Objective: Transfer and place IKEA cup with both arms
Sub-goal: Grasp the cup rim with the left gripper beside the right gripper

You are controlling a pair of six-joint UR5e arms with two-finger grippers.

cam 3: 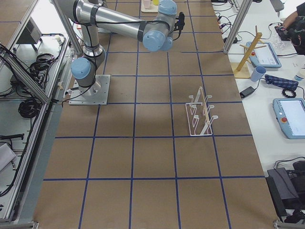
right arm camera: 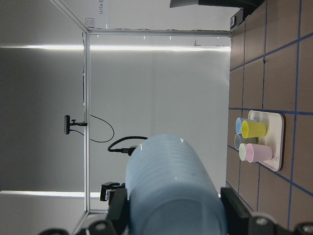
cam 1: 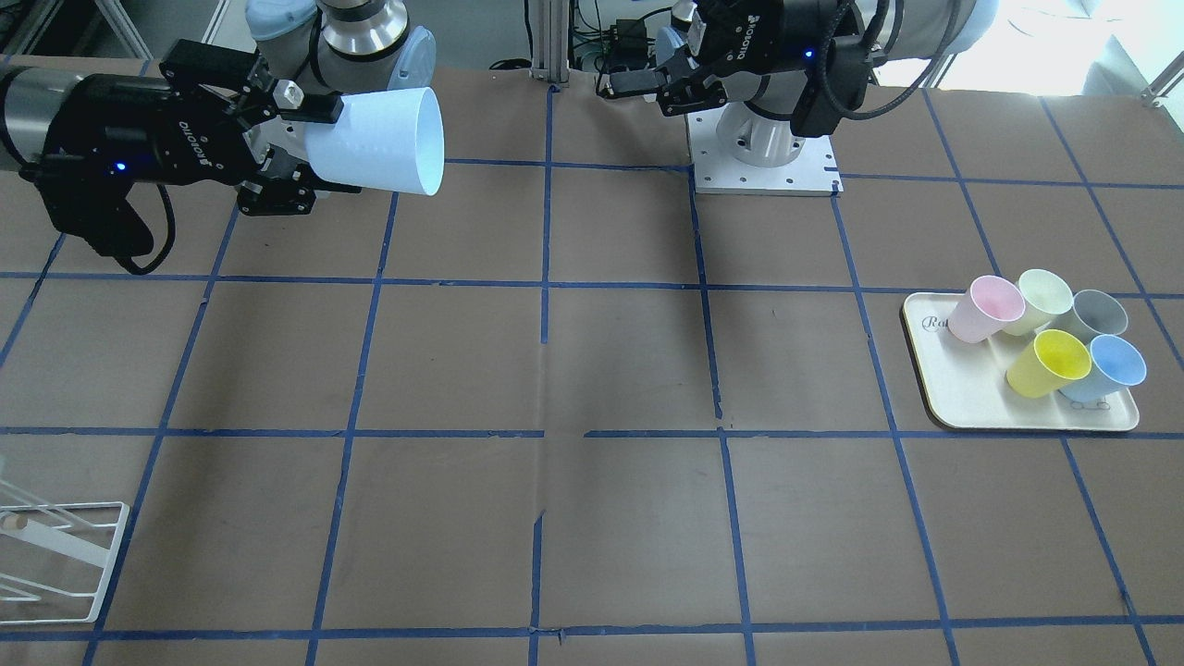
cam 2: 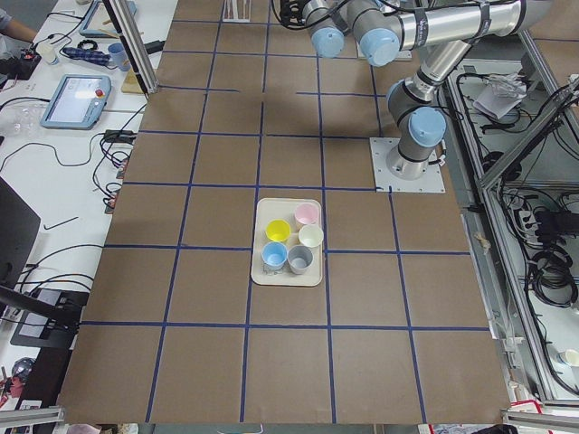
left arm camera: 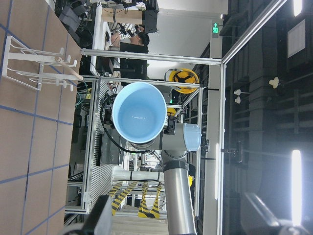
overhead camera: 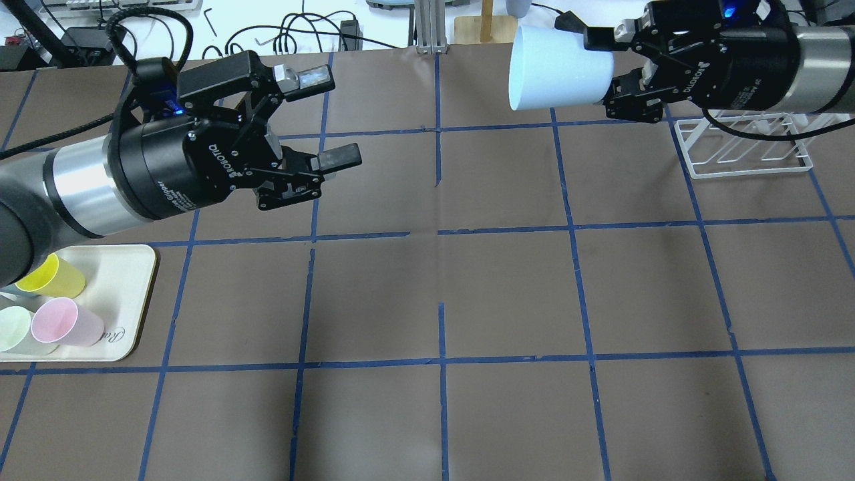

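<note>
The pale sky-blue IKEA cup is held on its side high above the table, its open mouth towards the left arm. My right gripper is shut on its narrow base end; it also shows in the front view with the cup. My left gripper is open and empty, level with the cup and well apart from it across the table's middle; it also shows in the front view. The left wrist view looks into the cup's mouth. The right wrist view shows the cup's side.
A cream tray with several pastel cups, among them pink, yellow and another blue one, lies under the left arm's side. A white wire rack stands below the right gripper. The left arm's base plate is at the back.
</note>
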